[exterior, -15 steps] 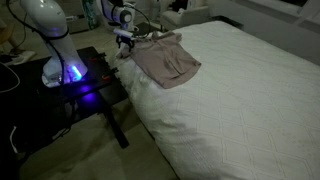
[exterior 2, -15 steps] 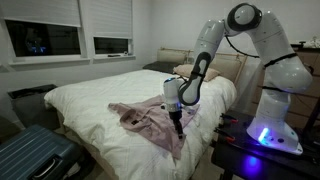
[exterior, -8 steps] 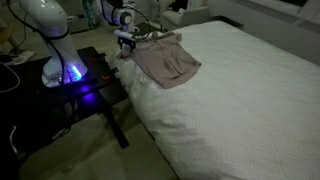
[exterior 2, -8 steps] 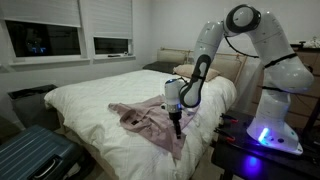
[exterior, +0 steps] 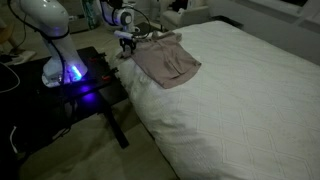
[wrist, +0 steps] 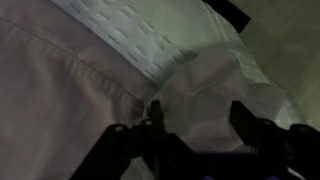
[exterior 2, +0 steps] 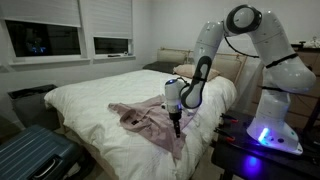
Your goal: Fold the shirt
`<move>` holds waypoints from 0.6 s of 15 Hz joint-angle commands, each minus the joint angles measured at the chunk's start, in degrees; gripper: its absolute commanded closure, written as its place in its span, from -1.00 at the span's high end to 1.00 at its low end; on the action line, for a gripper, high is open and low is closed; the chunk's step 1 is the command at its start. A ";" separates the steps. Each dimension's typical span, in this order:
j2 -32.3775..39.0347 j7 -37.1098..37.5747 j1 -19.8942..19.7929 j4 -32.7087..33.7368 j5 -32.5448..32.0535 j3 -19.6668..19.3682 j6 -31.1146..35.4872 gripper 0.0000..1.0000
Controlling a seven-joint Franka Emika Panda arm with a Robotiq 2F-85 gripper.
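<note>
My fingers (wrist: pixel 150 122) stand part-open, clamping nothing, astride a sleeve of the shirt (wrist: pixel 70 100), which lies spread on the bed's (exterior: pixel 240 100) corner. Fabric looks light, limp and wrinkle-prone, so I would pinch the sleeve, clear of the quilt.

The shirt (exterior: pixel 166 60) is soft, matt cloth, dusty pink-beige and thin enough to rumple; a stitched seam shows on it in the wrist view. The bed cover (exterior 2: pixel 88 100) under it is white quilted fabric, also matt, with little dashed stitch lines giving it a puffy, bumpy texture. The robot arm (exterior 2: pixel 256 32) is the opposite: smooth glossy white shell, looks like plastic, catching the room light. The gripper (wrist: pixel 195 116) looks dark, hard and matt, though it's blurry. The suitcase (exterior 2: pixel 30 155) has a blue ribbed hard shell with a slight sheen.
</note>
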 commanded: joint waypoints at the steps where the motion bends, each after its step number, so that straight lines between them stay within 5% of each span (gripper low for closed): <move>1: 0.01 1.92 0.76 0.40 -1.36 -0.68 -0.34 -0.15; 6: -0.23 1.46 0.33 0.56 -1.03 -0.32 -1.03 -0.90; 9: -0.47 1.00 -0.15 0.75 -0.67 0.08 -1.77 -1.00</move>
